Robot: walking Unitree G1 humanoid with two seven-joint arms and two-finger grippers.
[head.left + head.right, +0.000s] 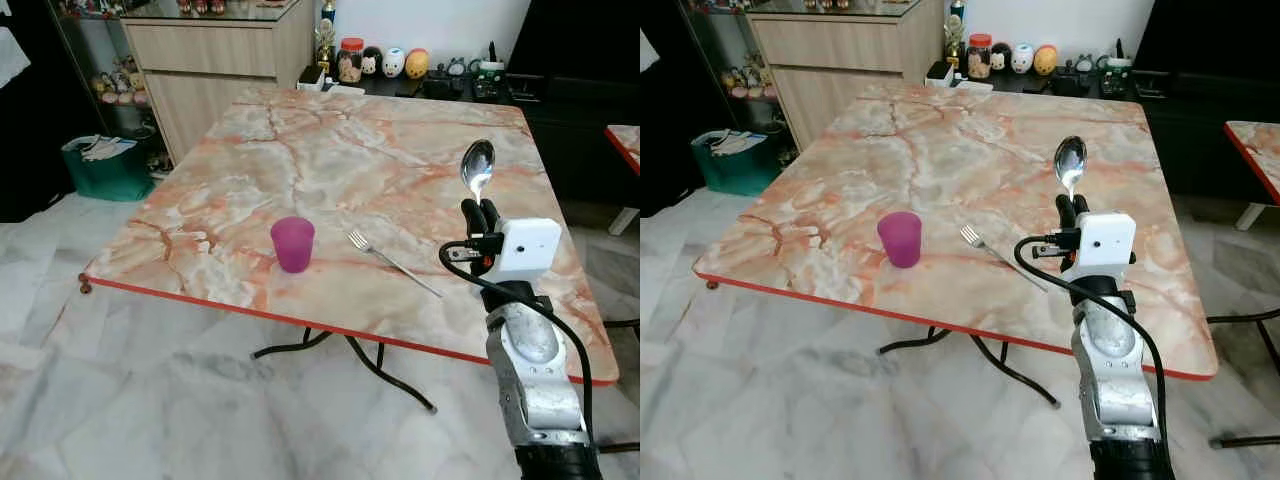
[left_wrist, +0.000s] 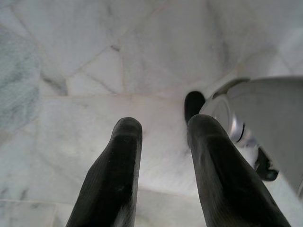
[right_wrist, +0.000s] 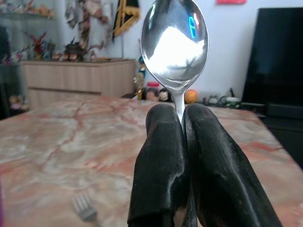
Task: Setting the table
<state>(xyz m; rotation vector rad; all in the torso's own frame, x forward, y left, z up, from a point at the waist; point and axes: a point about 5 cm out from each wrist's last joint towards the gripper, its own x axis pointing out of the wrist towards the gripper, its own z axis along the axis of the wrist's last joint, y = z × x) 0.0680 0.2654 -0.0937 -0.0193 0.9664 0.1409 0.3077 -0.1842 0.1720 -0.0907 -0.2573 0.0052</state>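
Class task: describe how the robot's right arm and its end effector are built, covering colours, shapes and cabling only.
The right arm is silver metal with a rounded, shiny casing. A white box-shaped camera module sits at the wrist, and a black cable loops from it down the arm. The right end effector has two long, glossy black fingers with rounded tips.

glossy metal spoon (image 3: 174, 40), marble-look table (image 1: 330, 160)

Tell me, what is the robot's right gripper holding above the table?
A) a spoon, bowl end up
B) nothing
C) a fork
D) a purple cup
A: the right gripper is shut on the spoon, which stands upright with its bowl up, while the fork and the purple cup rest on the marble table.
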